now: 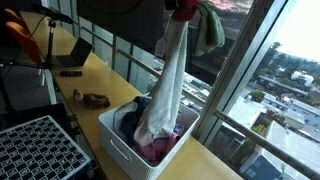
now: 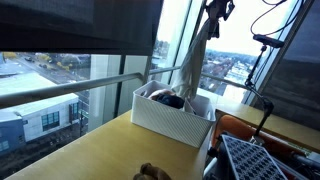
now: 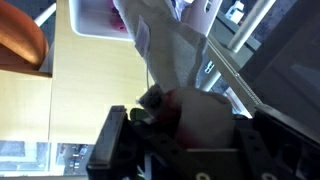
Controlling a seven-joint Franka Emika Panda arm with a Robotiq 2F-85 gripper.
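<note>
My gripper is high above the table, shut on a long cream-white cloth that hangs down from it. The cloth's lower end reaches into a white perforated basket that holds other dark and pink clothes. A green cloth hangs beside the gripper. In another exterior view the gripper is at the top, with the cloth dangling over the basket. In the wrist view the cloth is bunched between the fingers, with the basket far below.
The basket stands on a yellow wooden table beside large windows. A small brown object lies on the table behind the basket. A black board with white square markers is at the front. A laptop sits at the far end.
</note>
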